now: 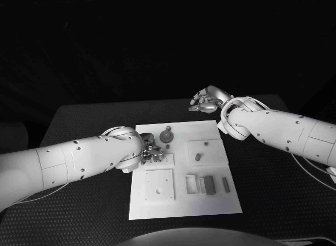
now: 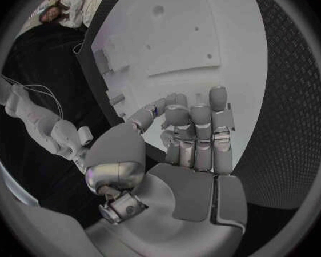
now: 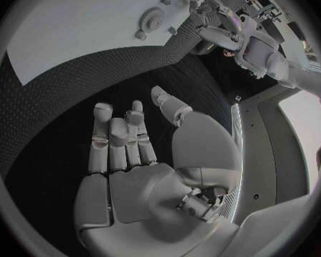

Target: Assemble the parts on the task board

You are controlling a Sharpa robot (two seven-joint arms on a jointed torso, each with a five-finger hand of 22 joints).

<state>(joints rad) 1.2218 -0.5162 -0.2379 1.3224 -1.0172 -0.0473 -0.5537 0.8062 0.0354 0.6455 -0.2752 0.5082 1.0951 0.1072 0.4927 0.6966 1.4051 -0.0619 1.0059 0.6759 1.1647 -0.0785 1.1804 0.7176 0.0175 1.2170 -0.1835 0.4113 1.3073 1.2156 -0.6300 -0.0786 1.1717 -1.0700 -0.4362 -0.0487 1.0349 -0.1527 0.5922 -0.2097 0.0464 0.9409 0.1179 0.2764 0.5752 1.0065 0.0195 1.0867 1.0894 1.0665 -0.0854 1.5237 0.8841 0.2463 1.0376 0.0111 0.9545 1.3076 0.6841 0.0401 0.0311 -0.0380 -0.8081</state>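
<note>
The white task board (image 1: 184, 202) lies in the middle of the black table. My left hand (image 1: 152, 152) hovers over the board's left part, its fingers (image 2: 192, 123) curled toward the thumb, and a small bluish part (image 2: 158, 106) seems pinched between them. My right hand (image 1: 207, 100) hangs over the bare table beyond the board's far right corner, its fingers (image 3: 117, 140) spread and holding nothing. A round gear-like part (image 1: 167, 136) stands near the board's far edge, with a small peg (image 1: 198, 156) at mid-board. Two bars (image 1: 208, 184) lie near the front right.
A raised square plate (image 1: 159, 185) with a hole sits on the board's front left. A thin cable (image 1: 310, 171) runs over the table under my right arm. The right wrist view shows the board (image 3: 75, 34), the gear (image 3: 152, 21) and my left hand (image 3: 217, 25).
</note>
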